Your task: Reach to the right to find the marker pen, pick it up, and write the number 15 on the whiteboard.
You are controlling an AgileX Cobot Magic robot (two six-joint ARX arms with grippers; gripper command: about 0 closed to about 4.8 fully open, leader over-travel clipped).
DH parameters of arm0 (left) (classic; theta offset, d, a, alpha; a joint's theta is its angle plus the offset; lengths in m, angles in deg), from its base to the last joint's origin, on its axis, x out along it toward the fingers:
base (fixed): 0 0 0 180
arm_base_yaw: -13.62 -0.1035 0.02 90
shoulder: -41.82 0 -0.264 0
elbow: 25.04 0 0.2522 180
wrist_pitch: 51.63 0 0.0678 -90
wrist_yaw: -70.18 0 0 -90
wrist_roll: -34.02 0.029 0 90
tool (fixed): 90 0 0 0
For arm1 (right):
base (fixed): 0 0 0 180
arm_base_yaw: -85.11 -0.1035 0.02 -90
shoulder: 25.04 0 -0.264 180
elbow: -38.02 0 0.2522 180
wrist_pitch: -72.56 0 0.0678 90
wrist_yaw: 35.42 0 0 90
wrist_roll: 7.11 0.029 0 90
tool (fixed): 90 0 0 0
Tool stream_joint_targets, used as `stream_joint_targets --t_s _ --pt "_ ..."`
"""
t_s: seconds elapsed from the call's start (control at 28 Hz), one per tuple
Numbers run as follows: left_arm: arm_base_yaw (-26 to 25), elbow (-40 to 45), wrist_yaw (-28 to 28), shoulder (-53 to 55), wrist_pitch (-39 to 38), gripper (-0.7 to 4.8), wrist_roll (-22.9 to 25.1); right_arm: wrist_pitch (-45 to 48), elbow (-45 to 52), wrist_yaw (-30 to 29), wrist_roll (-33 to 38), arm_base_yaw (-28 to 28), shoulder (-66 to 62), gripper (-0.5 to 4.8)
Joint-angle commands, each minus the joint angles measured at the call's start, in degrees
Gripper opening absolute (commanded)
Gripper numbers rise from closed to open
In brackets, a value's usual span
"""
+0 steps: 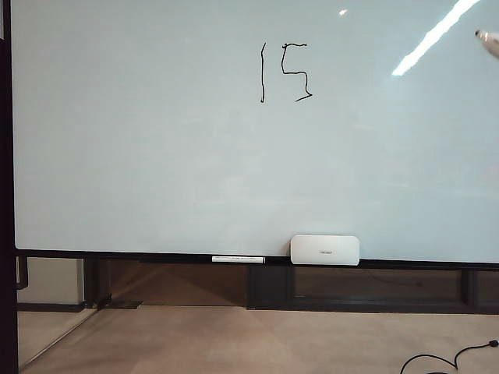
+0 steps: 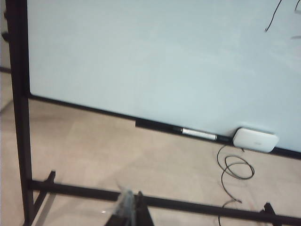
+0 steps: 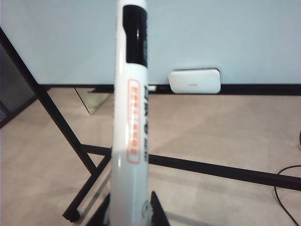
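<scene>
The number 15 [image 1: 284, 72] stands written near the whiteboard's [image 1: 156, 156] top edge. The right gripper [image 3: 134, 214] is clamped on the marker pen [image 3: 131, 117], clear of the board beside its upper right. The left gripper [image 2: 130, 212] hangs low, jaws together, likely parked out of the way.

Wide bare whiteboard [image 1: 156, 156] around the number 15 [image 1: 285, 72] — free to pass; bottom rail [image 1: 117, 255] blocked only by eraser [image 1: 324, 250] and spare pen [image 1: 238, 259].

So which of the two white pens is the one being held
The marker pen upright in the right gripper, off the whiteboard. The other pen lies flat on the bottom rail beside the eraser.
</scene>
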Motion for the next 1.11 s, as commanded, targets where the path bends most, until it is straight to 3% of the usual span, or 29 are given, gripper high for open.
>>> stream_joint_targets --t_s 0.04,0.36,0.93,1.04,1.11 --pt "0.09 2.10 0.07 0.04 1.29 -0.05 0.31 1.73 0.61 0.00 -2.36 -0.09 0.02 -0.01" --pt "0.07 6.75 0.13 0.04 1.51 -0.05 -0.59 0.83 4.28 0.63 -3.54 -0.09 0.02 -0.01" --pt "0.02 6.84 0.74 0.04 -2.10 -0.04 -1.18 0.13 5.31 3.19 -4.11 0.07 0.02 -0.01" --pt "0.02 6.84 -0.70 0.04 -2.16 -0.04 -4.85 0.13 5.31 3.19 -4.11 0.07 0.02 -0.01" --pt "0.02 6.84 -1.33 0.04 -2.08 -0.04 -4.85 0.13 5.31 3.19 -4.11 0.07 0.02 -0.01"
